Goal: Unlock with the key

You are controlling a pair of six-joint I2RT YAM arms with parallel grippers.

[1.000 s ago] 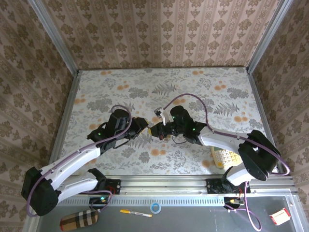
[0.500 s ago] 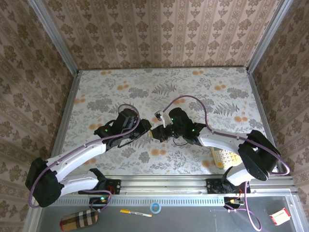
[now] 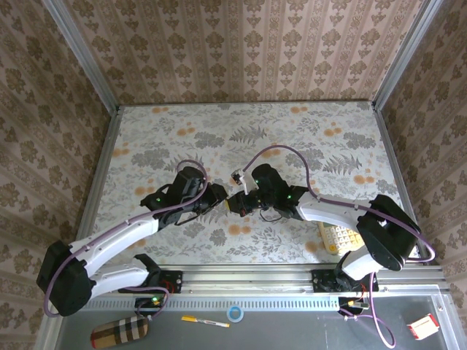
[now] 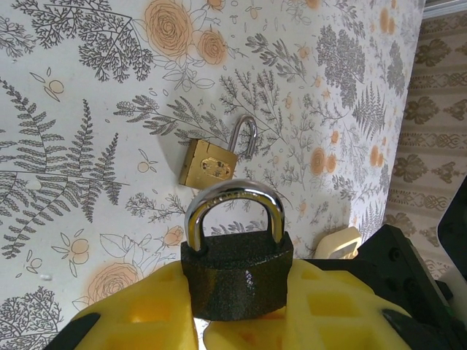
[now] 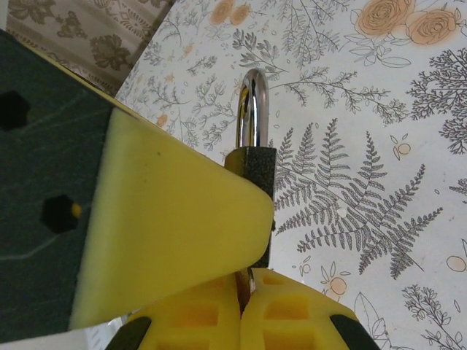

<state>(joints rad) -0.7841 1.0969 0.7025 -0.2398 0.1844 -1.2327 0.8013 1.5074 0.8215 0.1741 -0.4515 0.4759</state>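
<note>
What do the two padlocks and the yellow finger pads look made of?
Dark padlock: likely metal under a black, speckled textured coating; its shackle is polished, mirror-bright steel. Brass padlock: golden satin sheen suggests brass. Finger pads: matte yellow with moulded recesses, probably plastic or rubber.

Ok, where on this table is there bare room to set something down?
Bare: the far strip of the table between back wall and arms, and the left side by the rail. Crowded: the centre, where the left pincer and right pincer meet at the dark padlock, brass padlock lying just beyond.
</note>
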